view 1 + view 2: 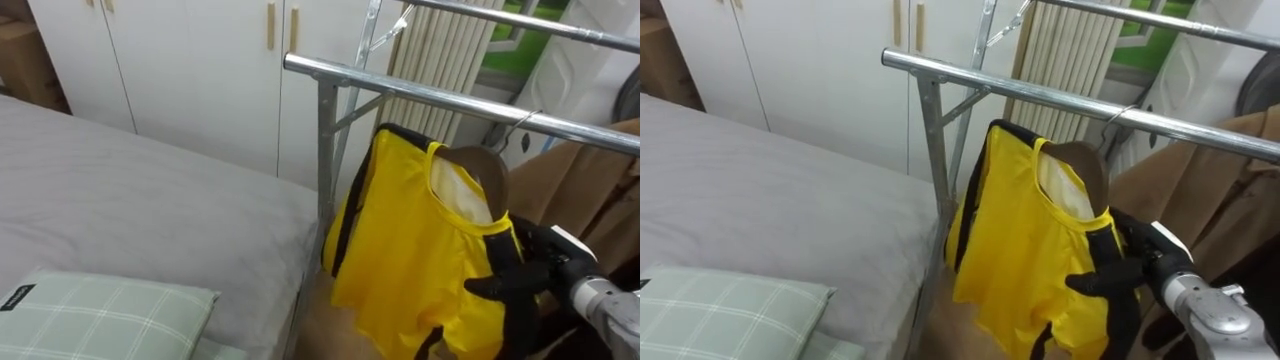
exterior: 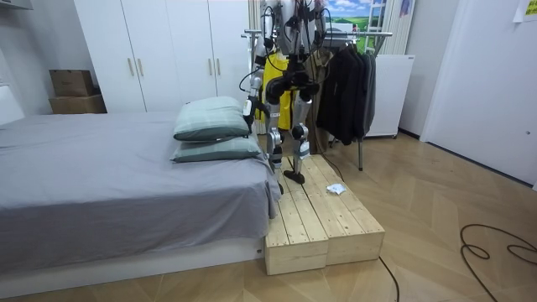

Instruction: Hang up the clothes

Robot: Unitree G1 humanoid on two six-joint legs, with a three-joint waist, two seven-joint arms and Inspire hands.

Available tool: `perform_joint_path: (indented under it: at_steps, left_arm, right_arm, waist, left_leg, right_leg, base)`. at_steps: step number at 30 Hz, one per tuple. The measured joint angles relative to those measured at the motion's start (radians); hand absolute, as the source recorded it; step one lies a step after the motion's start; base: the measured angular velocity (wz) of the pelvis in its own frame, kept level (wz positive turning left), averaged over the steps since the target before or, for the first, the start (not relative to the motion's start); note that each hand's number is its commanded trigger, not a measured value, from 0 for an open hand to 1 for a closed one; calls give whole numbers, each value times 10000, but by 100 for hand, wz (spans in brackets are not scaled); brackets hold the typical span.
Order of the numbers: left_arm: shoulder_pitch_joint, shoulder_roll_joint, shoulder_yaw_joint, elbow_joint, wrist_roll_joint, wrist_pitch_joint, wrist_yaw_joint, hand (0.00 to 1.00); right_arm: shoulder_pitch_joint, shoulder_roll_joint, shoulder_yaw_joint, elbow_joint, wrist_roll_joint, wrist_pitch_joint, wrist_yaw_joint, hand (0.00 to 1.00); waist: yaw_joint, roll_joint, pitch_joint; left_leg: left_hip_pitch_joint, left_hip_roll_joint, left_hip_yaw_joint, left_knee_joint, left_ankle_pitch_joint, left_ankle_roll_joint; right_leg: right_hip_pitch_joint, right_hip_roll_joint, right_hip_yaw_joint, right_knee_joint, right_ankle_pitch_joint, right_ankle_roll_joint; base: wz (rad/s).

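A yellow garment (image 1: pixel 415 235) with black trim hangs on a brown hanger (image 1: pixel 485 170), whose hook is over the metal rail (image 1: pixel 440 100) of the clothes rack. My right hand (image 1: pixel 522 272) comes in from the lower right and reaches around the garment's black-edged shoulder just below the hanger, its dark fingers open at the cloth. In the room view I stand on a wooden platform (image 2: pixel 323 218), facing the rack (image 2: pixel 369 35). There my left hand (image 2: pixel 250 116) hangs low at my side next to the bed.
A bed with a grey sheet (image 1: pixel 130 200) and a green checked pillow (image 1: pixel 100 315) lies to my left, close to the rack's upright post (image 1: pixel 327 150). White wardrobe doors (image 1: pixel 200 70) stand behind. A brown coat (image 1: pixel 590 190) hangs to the right on the same rail.
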Motion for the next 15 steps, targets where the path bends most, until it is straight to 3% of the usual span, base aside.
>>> perform_joint_path:
  at_steps: [15]
  left_arm:
    - [-2, 0, 24, -1, 0, 61, -26, 0]
  right_arm:
    - [0, -1, 5, -352, -18, 19, -21, 0]
  waist:
    - [-11, -25, -16]
  left_leg:
    - [-80, -11, -16, 165, 0, -1]
  right_leg:
    - [-27, 23, 157, 2, 48, 67]
  base:
    - [-2]
